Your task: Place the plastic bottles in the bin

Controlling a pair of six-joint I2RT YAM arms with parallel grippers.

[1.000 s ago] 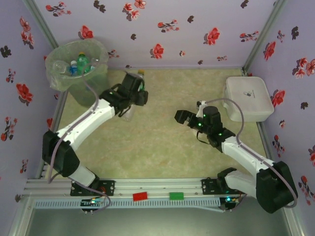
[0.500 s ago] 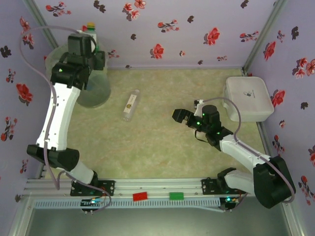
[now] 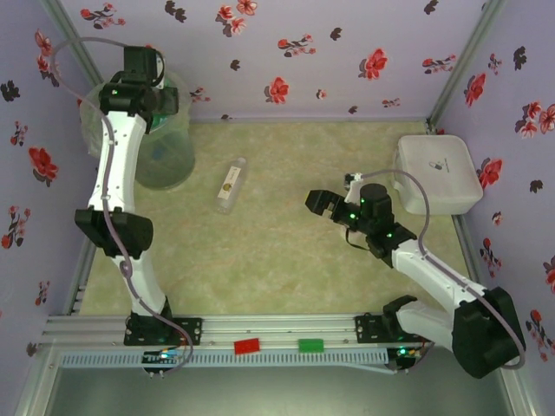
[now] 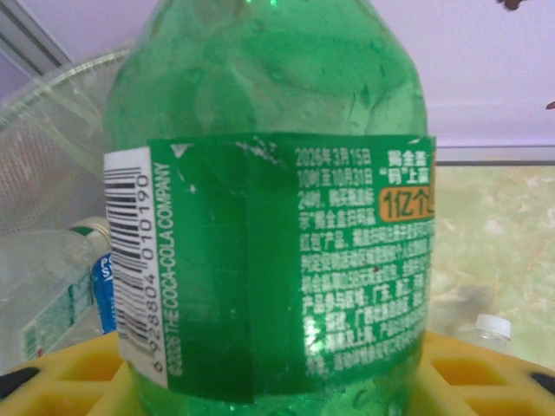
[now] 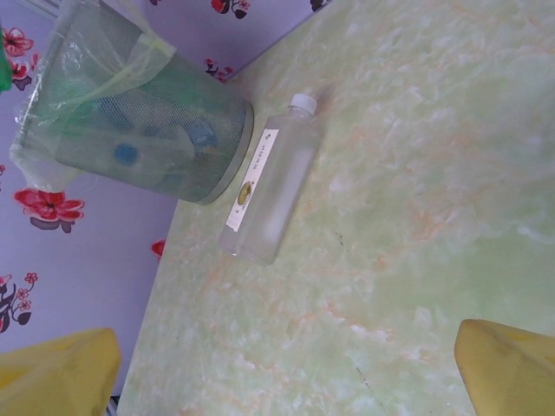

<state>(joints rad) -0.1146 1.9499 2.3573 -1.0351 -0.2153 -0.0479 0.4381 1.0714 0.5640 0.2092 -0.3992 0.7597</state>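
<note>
My left gripper point(image 3: 141, 71) is raised over the bin point(image 3: 165, 160), a round bucket lined with a pale green bag, at the far left corner. Its yellow fingers point(image 4: 69, 368) are shut on a green plastic bottle point(image 4: 277, 234) with a green label, held upright. Behind it, inside the bin point(image 4: 52, 121), lies a clear bottle with a blue label point(image 4: 91, 282). Another clear bottle point(image 3: 231, 185) with a white cap lies flat on the table right of the bin point(image 5: 130, 130). My right gripper point(image 3: 325, 204) hangs open mid-table, right of that clear bottle point(image 5: 269, 191), holding nothing.
A white rectangular lidded box point(image 3: 438, 173) stands at the right side of the table. Flowered purple walls close in the left, back and right. Marbled green tabletop point(image 3: 277, 260) lies between the two arms.
The left arm has swung up and left from mid-table, beside the clear bottle, to above the bin, carrying the green bottle. The right arm has barely moved.
</note>
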